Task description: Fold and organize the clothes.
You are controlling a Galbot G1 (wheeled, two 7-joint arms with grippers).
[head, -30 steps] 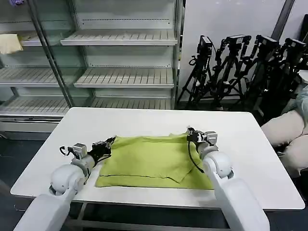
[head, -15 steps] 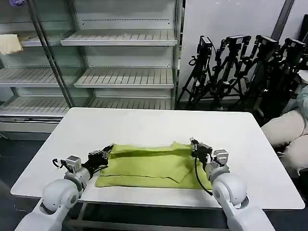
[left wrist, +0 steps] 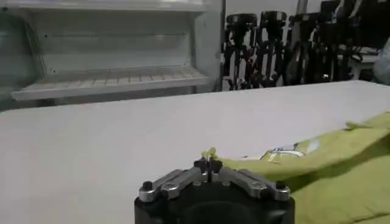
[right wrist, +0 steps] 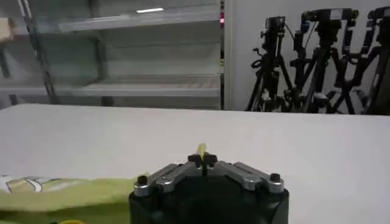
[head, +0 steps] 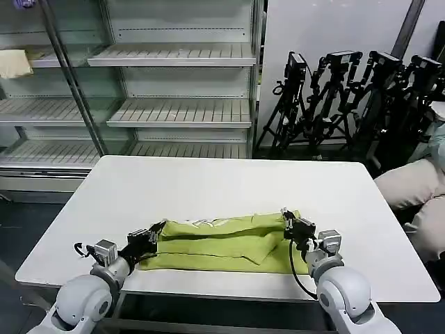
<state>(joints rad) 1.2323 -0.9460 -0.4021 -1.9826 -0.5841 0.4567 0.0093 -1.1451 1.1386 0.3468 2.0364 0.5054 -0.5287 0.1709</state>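
Both end effectors grip the lime T-shirt (head: 222, 242), one at each end of its upper folded layer. The left end effector (head: 154, 232) pinches the shirt's left end; in the left wrist view its fingertips (left wrist: 209, 165) sit pressed together with a small tuft of green fabric caught between them. The right end effector (head: 288, 224) is clamped on the shirt's right end, and the right wrist view shows a sliver of the fabric pinched between its closed tips (right wrist: 202, 159). The shirt lies on the white surface (head: 208, 184) near its front edge, folded into a long band running left to right, with the held edge lifted a little above the lower layer. Part of a white printed design shows on the upper layer. Behind the surface stand empty shelves (head: 174, 111) and a cluster of black tripods (head: 348, 97).
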